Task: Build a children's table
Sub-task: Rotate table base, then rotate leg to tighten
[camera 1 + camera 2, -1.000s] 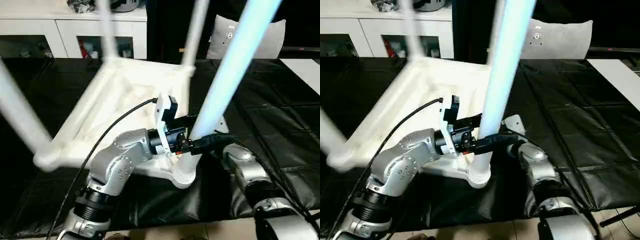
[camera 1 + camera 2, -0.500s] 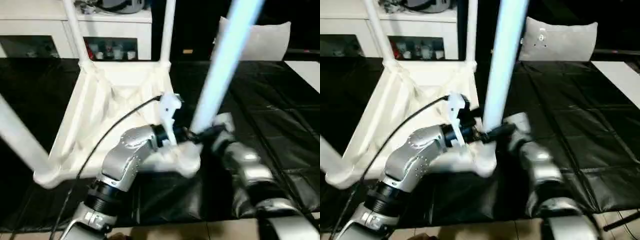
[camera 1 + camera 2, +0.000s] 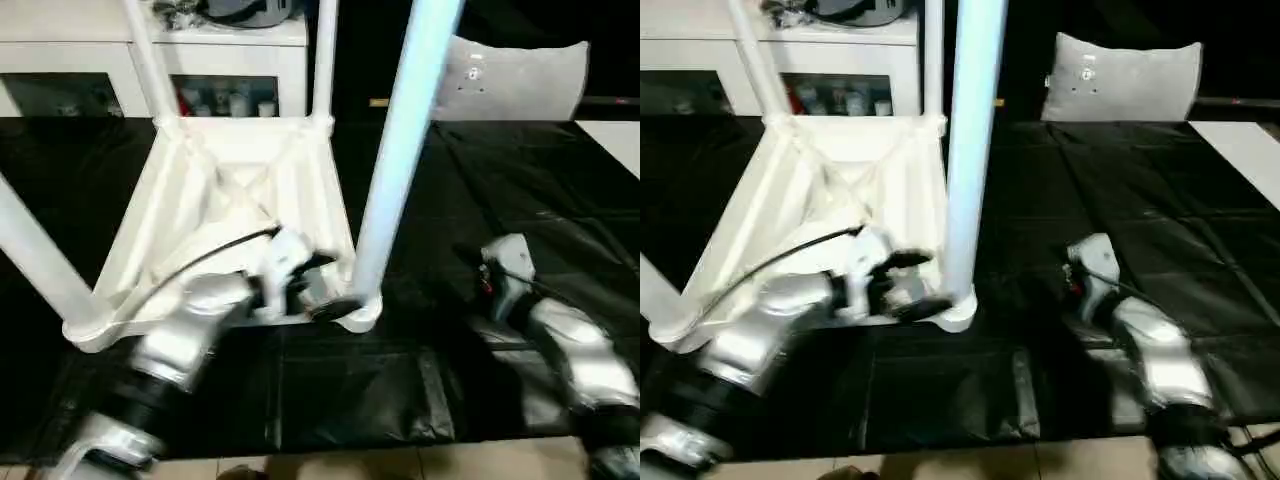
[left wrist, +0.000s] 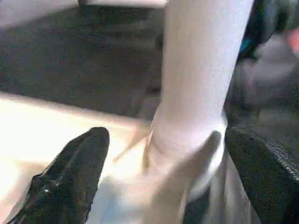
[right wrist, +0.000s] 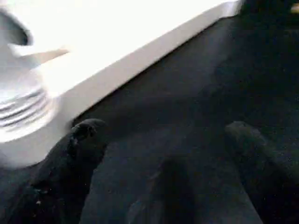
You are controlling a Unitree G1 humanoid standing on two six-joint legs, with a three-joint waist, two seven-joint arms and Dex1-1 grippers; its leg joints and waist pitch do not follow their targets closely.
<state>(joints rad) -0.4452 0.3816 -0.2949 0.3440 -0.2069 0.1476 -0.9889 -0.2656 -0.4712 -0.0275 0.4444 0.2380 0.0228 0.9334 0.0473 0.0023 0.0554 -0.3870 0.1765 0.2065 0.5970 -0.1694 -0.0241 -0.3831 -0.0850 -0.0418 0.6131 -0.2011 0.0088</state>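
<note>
Beside near leg (image 3: 398,150): left tool (image 4: 163,186) spread wide, empty.

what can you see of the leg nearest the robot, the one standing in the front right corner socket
The leg is a long, smooth white tube, plastic by the look, with a faint bluish sheen. It stands nearly upright in the round corner socket of the upturned white tabletop, its upper end leaving the picture. The tabletop lies on a black mat. The open left gripper sits at the leg's base, a finger on either side; whether they touch it is unclear. The right gripper is open, away from it.
</note>
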